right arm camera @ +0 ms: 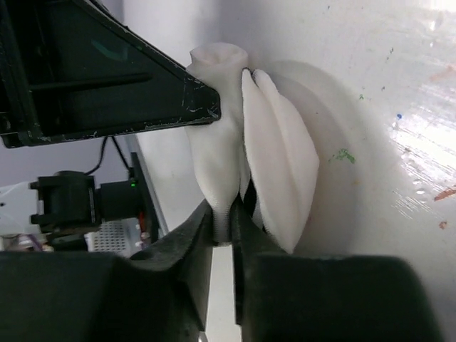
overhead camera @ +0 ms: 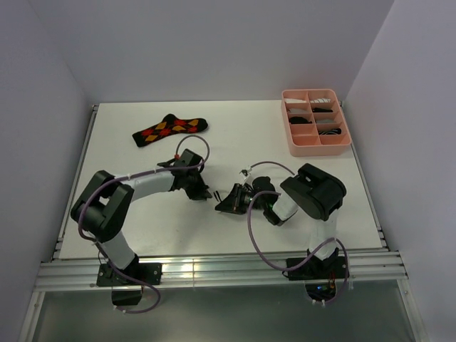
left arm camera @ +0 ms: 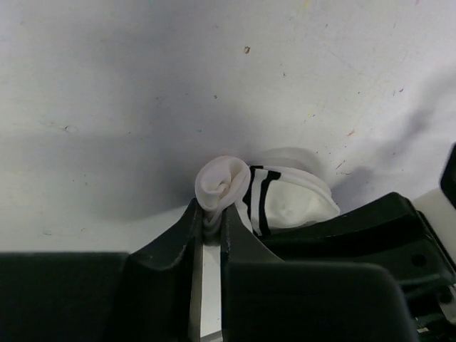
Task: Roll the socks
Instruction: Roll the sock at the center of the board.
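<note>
A short white sock point(left arm camera: 285, 203) with black cuff stripes lies partly rolled on the white table point(overhead camera: 142, 221). My left gripper point(left arm camera: 211, 219) is shut on the edge of its coiled end point(left arm camera: 224, 182). From the opposite side my right gripper point(right arm camera: 229, 214) is shut on a fold of the same sock point(right arm camera: 281, 164). In the top view the two grippers, left point(overhead camera: 206, 192) and right point(overhead camera: 222, 203), meet tip to tip at the table's middle and hide most of that sock. A black sock with red, orange and yellow diamonds point(overhead camera: 169, 130) lies flat at the back left, away from both grippers.
A pink compartment tray point(overhead camera: 349, 139) stands at the back right with dark and striped rolled items in its cells. White walls close in the table on three sides. A metal rail point(overhead camera: 214, 274) runs along the near edge by the arm bases.
</note>
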### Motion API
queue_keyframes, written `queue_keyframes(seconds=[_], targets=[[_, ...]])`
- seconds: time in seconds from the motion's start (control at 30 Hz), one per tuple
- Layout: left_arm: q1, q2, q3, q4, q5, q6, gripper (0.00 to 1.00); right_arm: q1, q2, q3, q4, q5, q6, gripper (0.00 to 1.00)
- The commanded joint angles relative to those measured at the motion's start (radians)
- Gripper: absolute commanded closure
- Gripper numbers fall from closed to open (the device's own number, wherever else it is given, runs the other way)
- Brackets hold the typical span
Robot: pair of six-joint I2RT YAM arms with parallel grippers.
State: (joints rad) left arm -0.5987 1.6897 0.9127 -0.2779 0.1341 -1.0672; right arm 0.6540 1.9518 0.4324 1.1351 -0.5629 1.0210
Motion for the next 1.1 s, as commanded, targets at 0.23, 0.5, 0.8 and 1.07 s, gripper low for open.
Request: queue_keyframes(seconds=[0.23,0.5,0.8,1.07], targets=[[-0.022,0.122,0.288,-0.426,-0.209,0.151,1.00,0.058,-0.266,0.117,-0.622,0.271,-0.359,0.57],[-0.065,0.211,0.451,-0.544,-0.268,0.213,1.00,0.251,-0.419,0.247,-0.905,0.722,-0.530,0.51],[-0.075,0.278,0.506,-0.592,-0.252,0.245,1.00,0.459,-0.350,0.396,-0.968,1.063,-0.714,0.50],[-0.075,0.300,0.525,-0.610,-0.254,0.262,1.00,0.546,-0.199,0.483,-0.963,1.155,-0.769,0.50]])
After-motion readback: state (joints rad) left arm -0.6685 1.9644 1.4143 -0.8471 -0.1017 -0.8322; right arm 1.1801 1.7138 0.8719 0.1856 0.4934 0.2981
